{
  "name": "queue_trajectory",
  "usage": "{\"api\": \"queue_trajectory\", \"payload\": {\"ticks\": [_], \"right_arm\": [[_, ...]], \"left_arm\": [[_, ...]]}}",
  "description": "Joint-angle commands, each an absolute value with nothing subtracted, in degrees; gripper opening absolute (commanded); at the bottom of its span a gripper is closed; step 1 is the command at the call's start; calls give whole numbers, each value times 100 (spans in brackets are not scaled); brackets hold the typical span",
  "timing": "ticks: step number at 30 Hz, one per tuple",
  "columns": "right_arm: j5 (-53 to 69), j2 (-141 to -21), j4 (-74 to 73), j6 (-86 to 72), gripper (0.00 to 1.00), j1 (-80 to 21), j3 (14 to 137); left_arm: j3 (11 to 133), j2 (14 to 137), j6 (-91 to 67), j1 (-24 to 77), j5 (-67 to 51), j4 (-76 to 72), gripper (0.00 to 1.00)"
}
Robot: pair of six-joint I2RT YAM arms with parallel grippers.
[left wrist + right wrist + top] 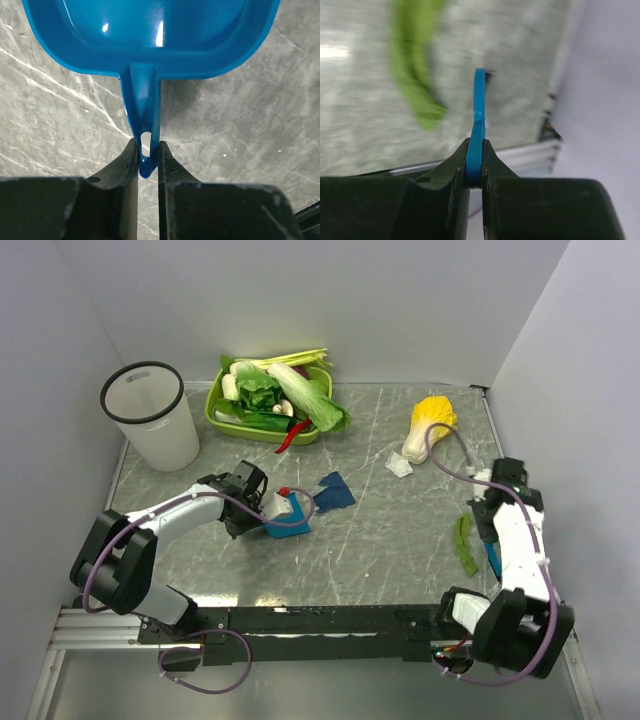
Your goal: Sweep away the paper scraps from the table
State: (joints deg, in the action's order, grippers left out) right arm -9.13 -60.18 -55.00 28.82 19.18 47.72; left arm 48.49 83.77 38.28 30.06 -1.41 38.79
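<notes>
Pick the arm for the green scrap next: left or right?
Right, probably. The right gripper, shut on a thin blue tool, sits just beside the green scrap. The left gripper, clamped on the dustpan handle, is far across the table, by the dark blue scrap.

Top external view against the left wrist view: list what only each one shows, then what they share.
Only the top external view shows the white bin, the lime-green tray of vegetables, the dark blue scrap, the white scrap, the green scrap and the right gripper with a blue tool. Only the left wrist view shows the slotted handle of the blue dustpan clamped between the fingers. Both show the left gripper, that dustpan and the table.
</notes>
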Motion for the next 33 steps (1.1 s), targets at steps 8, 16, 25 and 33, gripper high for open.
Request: {"api": "queue_trajectory", "payload": {"ticks": [8, 16, 25, 33], "right_arm": [[3083, -7821, -6073, 1206, 0, -430, 7704], [1698, -7726, -5499, 1828, 0, -466, 8096], [536, -8471, -3157, 2136, 0, -843, 8006], [11, -9140, -2962, 1951, 0, -1124, 8235]], "left_arm": [[4799, 8358, 3472, 3032, -17, 3972, 1], [4632, 8235, 3691, 3032, 351, 4078, 1], [4571, 8446, 3569, 3023, 457, 3991, 3], [4491, 8587, 3656, 3023, 158, 3648, 13]]}}
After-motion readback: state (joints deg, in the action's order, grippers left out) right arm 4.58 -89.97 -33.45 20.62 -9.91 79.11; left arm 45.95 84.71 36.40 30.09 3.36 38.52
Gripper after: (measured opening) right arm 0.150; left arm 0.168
